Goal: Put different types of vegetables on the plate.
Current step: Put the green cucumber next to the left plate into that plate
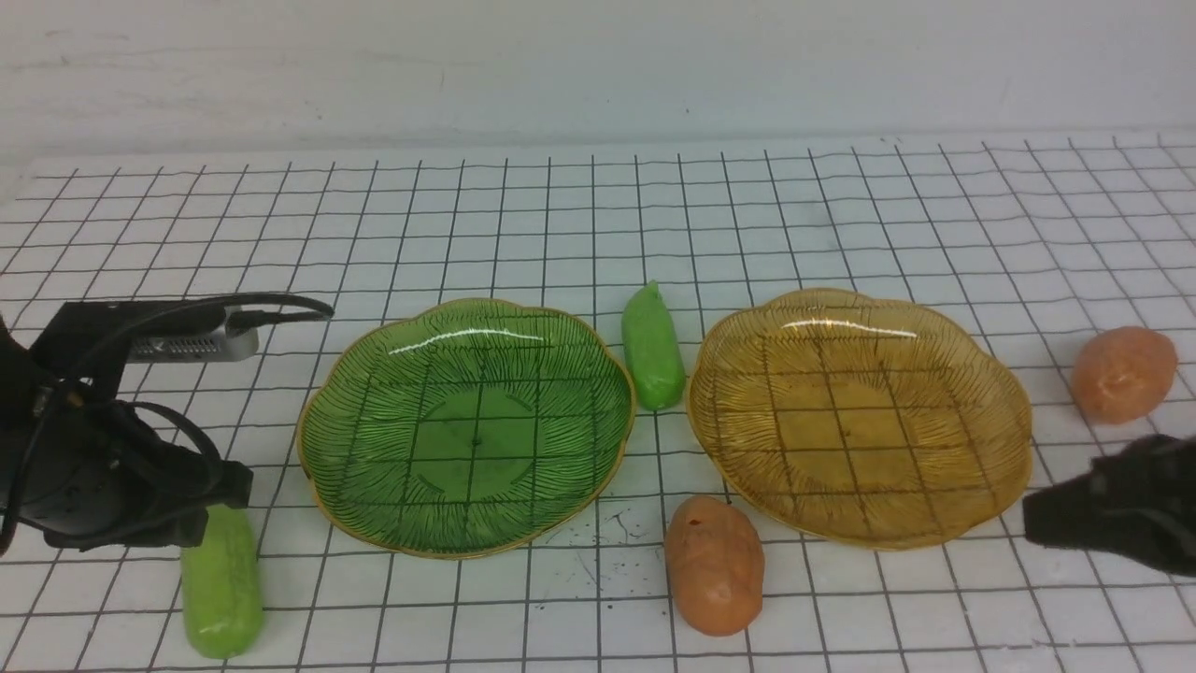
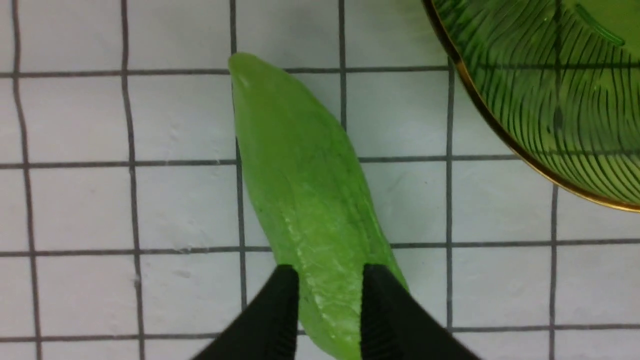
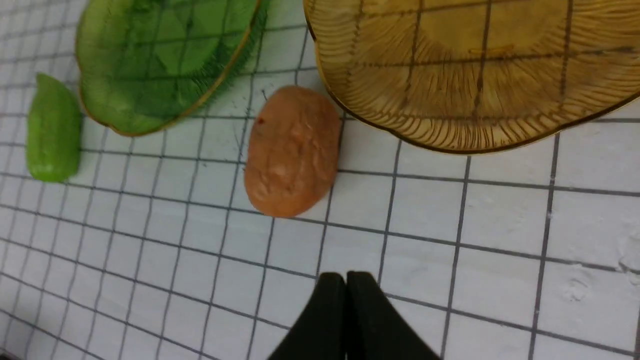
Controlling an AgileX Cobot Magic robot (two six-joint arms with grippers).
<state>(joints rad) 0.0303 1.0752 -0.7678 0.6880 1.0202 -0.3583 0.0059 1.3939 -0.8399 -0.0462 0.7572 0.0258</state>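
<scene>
Left hand narrow, above cucumber end; grip unclear. Glossy, light, probably slippery: best taken mid-body, just ahead of hand. Right hand closed, empty.

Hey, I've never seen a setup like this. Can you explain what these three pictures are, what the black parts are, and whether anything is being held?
This is a robot with two arms, each ending in a black claw. The wide picture comes from a camera between the arms, looking forward. The other two come from cameras on each wrist, looking past that arm's claw.

On the gridded table lie a green plate and an amber plate, with nothing on either, plus four toy vegetables. The far cucumber lies between the plates. The near potato lies in front of that gap, and the other potato is to the right of the amber plate.

The left claw is open over the near cucumber, which lies on the table, not lifted. The right claw is shut and holds nothing.
</scene>
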